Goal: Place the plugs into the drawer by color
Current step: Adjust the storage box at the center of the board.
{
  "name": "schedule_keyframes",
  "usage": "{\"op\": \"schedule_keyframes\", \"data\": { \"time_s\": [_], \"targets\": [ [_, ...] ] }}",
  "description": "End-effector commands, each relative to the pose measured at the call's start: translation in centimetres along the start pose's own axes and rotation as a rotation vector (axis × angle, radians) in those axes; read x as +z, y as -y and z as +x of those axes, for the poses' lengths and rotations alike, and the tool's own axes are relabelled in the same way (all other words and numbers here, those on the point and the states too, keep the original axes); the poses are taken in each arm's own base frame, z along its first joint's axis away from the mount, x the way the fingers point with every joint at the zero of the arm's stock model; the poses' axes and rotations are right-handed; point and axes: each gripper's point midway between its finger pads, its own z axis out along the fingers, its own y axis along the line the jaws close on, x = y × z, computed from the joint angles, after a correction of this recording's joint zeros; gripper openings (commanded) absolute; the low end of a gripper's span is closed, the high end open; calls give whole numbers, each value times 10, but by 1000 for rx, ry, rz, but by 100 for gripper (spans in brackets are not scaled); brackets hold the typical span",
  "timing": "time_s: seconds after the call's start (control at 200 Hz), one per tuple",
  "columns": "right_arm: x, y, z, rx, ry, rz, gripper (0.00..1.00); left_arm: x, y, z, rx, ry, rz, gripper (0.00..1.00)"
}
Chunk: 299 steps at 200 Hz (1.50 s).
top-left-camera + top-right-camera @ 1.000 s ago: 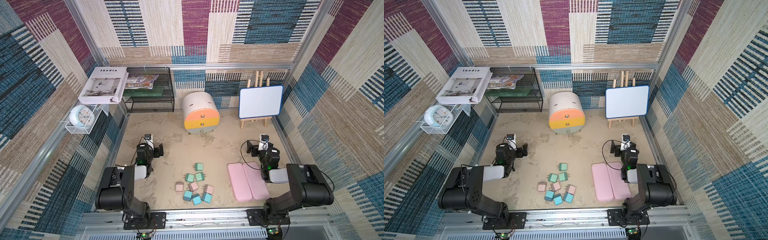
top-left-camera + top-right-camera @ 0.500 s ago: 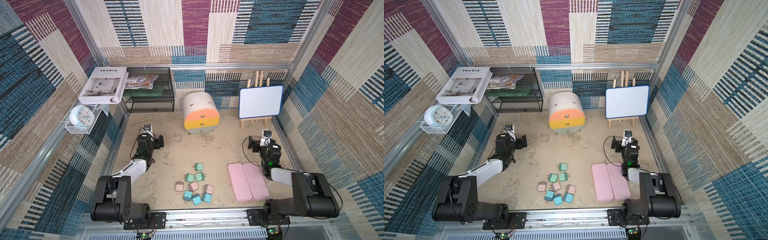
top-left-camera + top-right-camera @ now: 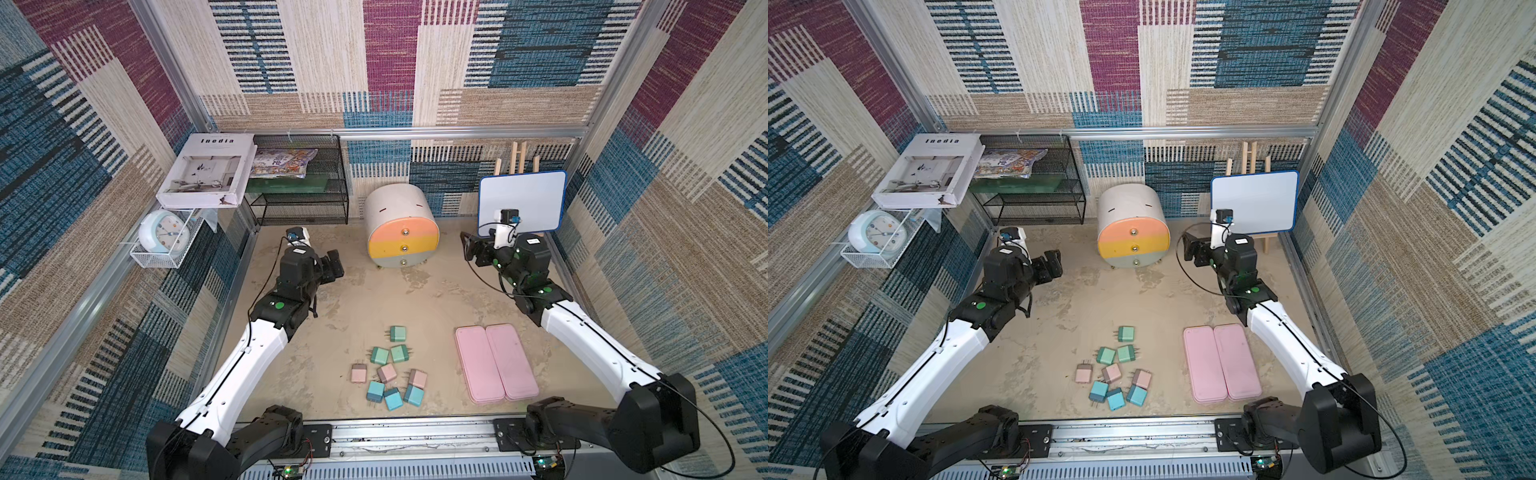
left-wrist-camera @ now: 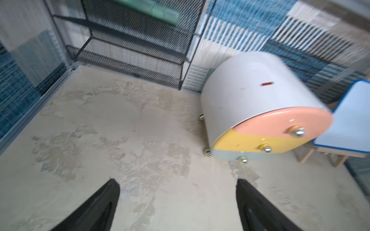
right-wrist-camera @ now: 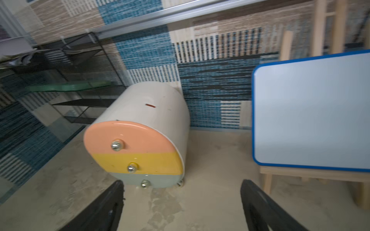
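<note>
**A:** Where are the plugs lying at this moment?

**B:** The nine small boxy pastel plugs (image 3: 387, 373) are lying in a loose cluster on the sandy beige worktop (image 3: 340, 316), near its front edge. The three green plugs (image 3: 397, 333) are lying toward the back of the cluster, the three pink plugs (image 3: 358, 372) in the middle, and the three blue plugs (image 3: 392, 399) nearest the front. Some are touching each other. The white drum-shaped cabinet with peach, yellow and grey drawers (image 3: 402, 232) is standing well apart from them, at the back, and all three fronts are looking closed.

**A:** And what are the pincers doing?

**B:** The left pincer (image 4: 177, 181) is standing wide and holding nothing. The right pincer (image 5: 182, 181) is also standing wide and empty. Each one is pointing toward the cabinet from its own side, without touching it.

**A:** How is a plug going to handle?

**B:** I am judging it as light, stiff, smooth plastic, so it may be sliding away under a careless touch. I am thinking the best hold is across two flat opposite sides of the body, not on the thin metal prongs (image 3: 387, 333). The small silver knobs (image 5: 117, 145) are probably asking for a narrow, exact grip first.
</note>
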Motion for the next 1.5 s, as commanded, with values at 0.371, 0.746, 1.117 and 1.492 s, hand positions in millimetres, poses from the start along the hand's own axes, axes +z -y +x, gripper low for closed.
{"op": "schedule_keyframes", "data": {
  "time_s": [0.371,0.746,1.117,1.492],
  "targets": [
    [123,-33,-9,133,-192,-264,100,62,117,-28,-12,-286,271,87],
    [182,-17,1,273,-285,-432,100,133,147,-16,-31,-444,294,87],
    [214,-4,43,354,-359,-485,99,166,128,-19,-86,-442,228,92],
    [211,-18,61,404,-401,-550,100,174,126,9,-118,-529,240,88]
  ]
}}
